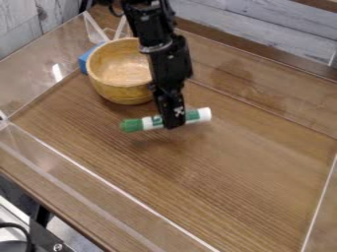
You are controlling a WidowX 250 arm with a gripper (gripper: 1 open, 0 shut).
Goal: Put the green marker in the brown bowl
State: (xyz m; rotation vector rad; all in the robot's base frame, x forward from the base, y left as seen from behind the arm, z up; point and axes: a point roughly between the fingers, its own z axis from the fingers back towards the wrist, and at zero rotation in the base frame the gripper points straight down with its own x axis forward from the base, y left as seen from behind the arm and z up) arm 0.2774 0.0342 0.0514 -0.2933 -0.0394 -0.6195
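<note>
We see a wooden surface (218,192) with a brown grain running through it. A small blue object (85,62) shows at the upper left, partly hidden. Pale grey boards (283,34) stand along the far side, upper right, and we notice a black cable (16,228) curving in the lower left corner.

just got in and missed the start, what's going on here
A robot arm has the green marker in its fingers, gripped around the middle, with the green end and the white end sticking out on either side. The brown bowl sits right behind it on the wooden table, and the marker is not in it yet. A small blue object shows at the bowl's far side.
</note>
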